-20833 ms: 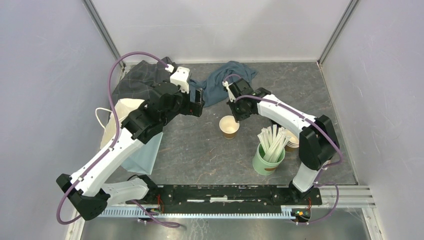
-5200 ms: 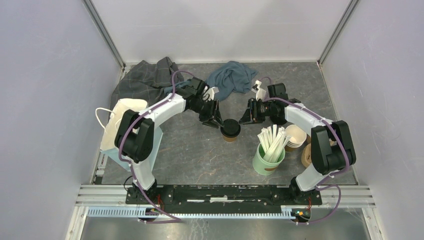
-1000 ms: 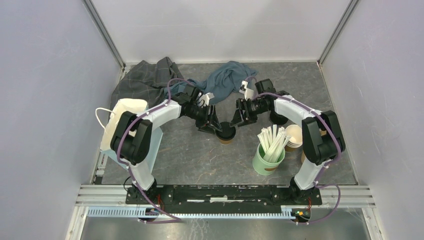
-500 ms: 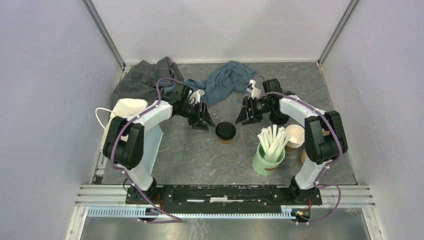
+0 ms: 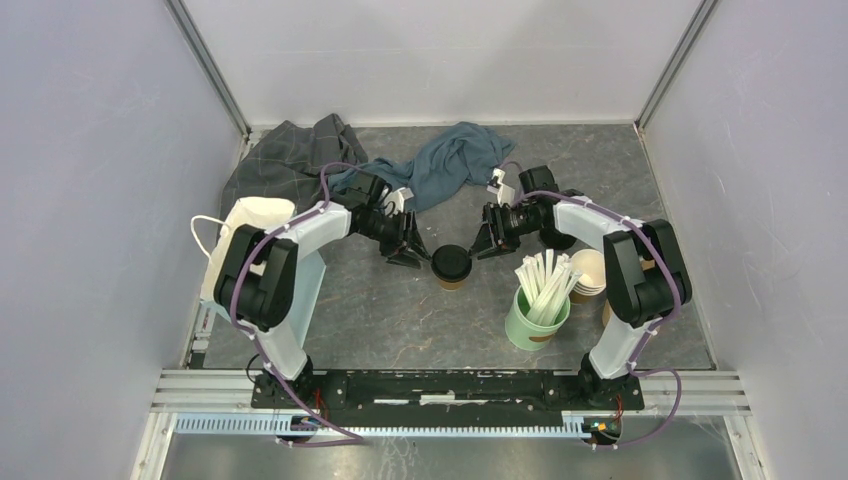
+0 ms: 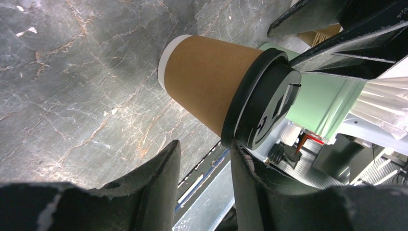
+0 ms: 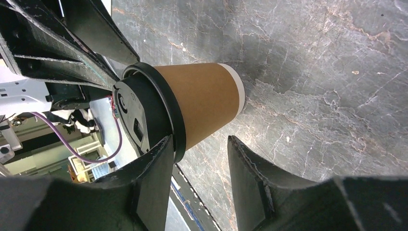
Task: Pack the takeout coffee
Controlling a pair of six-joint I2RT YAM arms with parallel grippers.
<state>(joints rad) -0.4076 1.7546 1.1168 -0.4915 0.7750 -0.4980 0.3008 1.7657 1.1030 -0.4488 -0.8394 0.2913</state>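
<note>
One takeout coffee [image 5: 452, 266], a brown paper cup with a black sip lid, stands upright mid-table. My left gripper [image 5: 408, 250] sits just left of it and my right gripper [image 5: 486, 240] just right of it, both low at lid height. In the left wrist view the cup [image 6: 207, 89] lies beyond the open gripper [image 6: 206, 144], with one fingertip [image 6: 240, 154] against the lid rim [image 6: 262, 108]. The right wrist view shows the cup [image 7: 202, 103] ahead of the open gripper [image 7: 199, 139], one fingertip [image 7: 163, 147] beside the lid [image 7: 139, 108]. Neither gripper has anything between its fingers.
A green cup of paper-wrapped straws [image 5: 537, 300] stands right of the coffee, with a stack of lidless cups [image 5: 590, 272] behind it. A white paper bag [image 5: 250, 235] lies at the left. A grey cloth [image 5: 290, 160] and a blue cloth [image 5: 455, 155] lie at the back.
Both grippers drew back from the cup's lid, then came in close to it again. Their jaws have narrowed. The cup has stayed in place.
</note>
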